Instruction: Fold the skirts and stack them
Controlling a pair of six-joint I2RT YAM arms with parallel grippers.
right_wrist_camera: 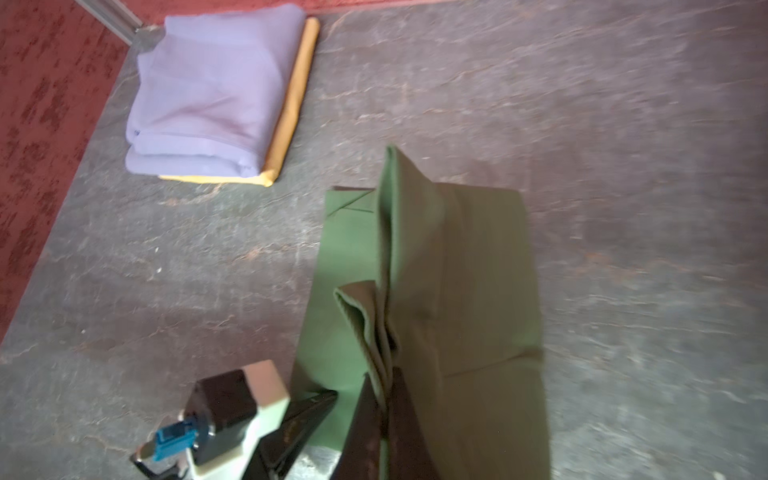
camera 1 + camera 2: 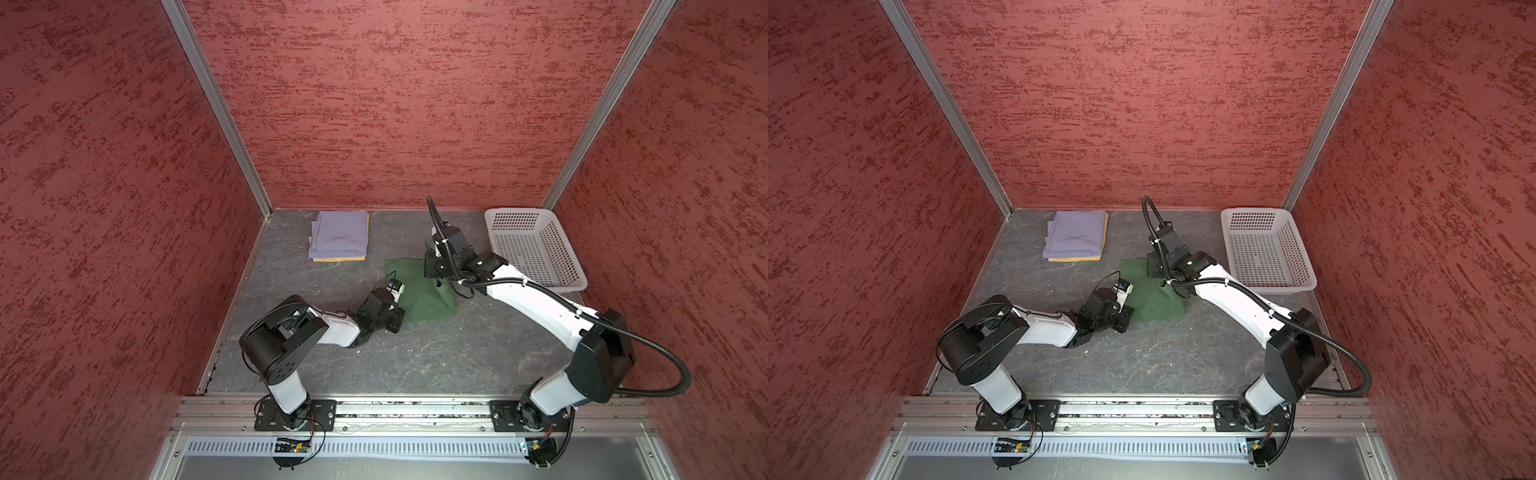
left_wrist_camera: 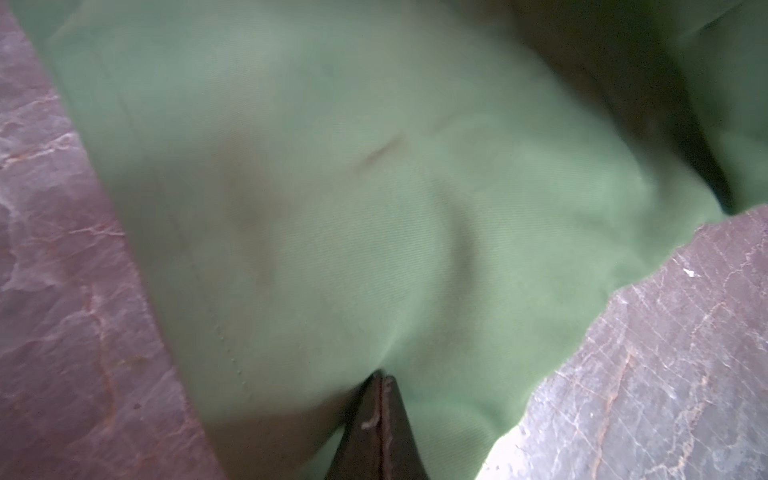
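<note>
We look into a robot lab's test cell: red textured panels in aluminium profiles box in a grey stone-patterned worktop, with the left arm and right arm bolted to an aluminium rail beside a slotted cable duct.

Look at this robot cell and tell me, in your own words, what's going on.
A green skirt is being folded on the table. The right gripper is shut on a bunched fold of it, raised off the table. The left gripper pinches its left edge. At the back left, a folded lavender skirt lies on a folded yellow skirt. The basket at the back right holds nothing.
</note>
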